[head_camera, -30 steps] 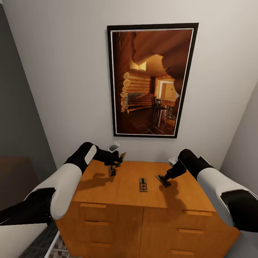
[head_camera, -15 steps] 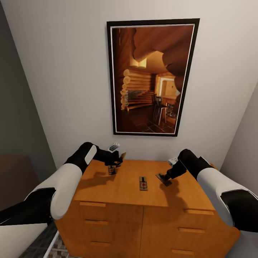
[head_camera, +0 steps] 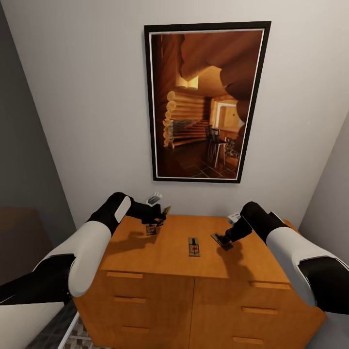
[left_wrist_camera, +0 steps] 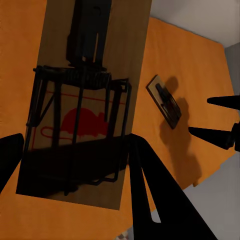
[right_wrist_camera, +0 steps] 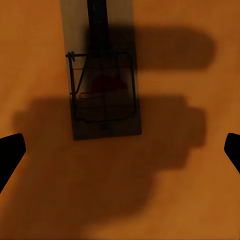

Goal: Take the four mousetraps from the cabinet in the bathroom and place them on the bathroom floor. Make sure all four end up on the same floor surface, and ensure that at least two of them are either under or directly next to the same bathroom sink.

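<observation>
The orange-brown cabinet [head_camera: 145, 254] stands against the wall in front of me. My left gripper [head_camera: 159, 218] hovers over its back left corner, shut on a mousetrap [head_camera: 166, 210] that sticks out past the fingers. The left wrist view shows that mousetrap [left_wrist_camera: 85, 100] up close with its red mark, inside the left gripper [left_wrist_camera: 75, 142]. A second mousetrap [head_camera: 151, 230] lies below it, and a third [head_camera: 194, 246] lies mid-top. My right gripper [head_camera: 226, 237] is open over another mousetrap [head_camera: 219, 239]. The right wrist view shows this mousetrap [right_wrist_camera: 104, 95] flat on the wood ahead of the right gripper [right_wrist_camera: 120, 150].
A large framed picture [head_camera: 206, 104] hangs on the white wall behind the cabinet. A dark grey wall closes the left side and a pale wall the right. A patch of patterned floor tile [head_camera: 72, 339] shows at the cabinet's lower left. Drawer handles [head_camera: 120, 275] line the front.
The whole view has shifted a little, so the wall picture sits higher in the frame. Both arms and the mousetraps keep their places relative to the cabinet.
</observation>
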### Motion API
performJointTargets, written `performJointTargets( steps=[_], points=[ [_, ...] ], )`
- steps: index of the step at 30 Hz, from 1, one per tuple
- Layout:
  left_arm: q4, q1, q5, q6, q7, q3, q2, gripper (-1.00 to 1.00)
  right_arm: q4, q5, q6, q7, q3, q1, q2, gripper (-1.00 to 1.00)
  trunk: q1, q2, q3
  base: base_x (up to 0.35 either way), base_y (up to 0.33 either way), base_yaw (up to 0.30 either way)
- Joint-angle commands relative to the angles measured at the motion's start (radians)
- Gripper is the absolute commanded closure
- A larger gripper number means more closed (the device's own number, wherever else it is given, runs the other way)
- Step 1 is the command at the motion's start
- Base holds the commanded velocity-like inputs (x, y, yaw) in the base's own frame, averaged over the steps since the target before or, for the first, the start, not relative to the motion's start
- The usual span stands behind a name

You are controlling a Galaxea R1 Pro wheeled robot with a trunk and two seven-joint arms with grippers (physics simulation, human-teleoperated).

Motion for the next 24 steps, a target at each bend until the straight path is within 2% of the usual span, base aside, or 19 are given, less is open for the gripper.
performJointTargets(
  steps=[1, 24],
  points=[
    [-0.001, -0.001, -0.001, 0.006, 0.001, 0.006, -0.001, 1.0, -0.002, 0.01, 0.001, 0.01, 0.002, -0.001, 0.0, -1.0, 0.0, -0.001, -0.001, 0.0, 0.0, 0.0],
    [0.001, -0.001, -0.001, 0.006, 0.001, 0.005, -0.002, 1.0, -0.002, 0.011, 0.001, 0.01, 0.003, -0.001, 0.001, -1.0, 0.0, -0.001, -0.001, 0.013, 0.0, 0.0]
  ],
)
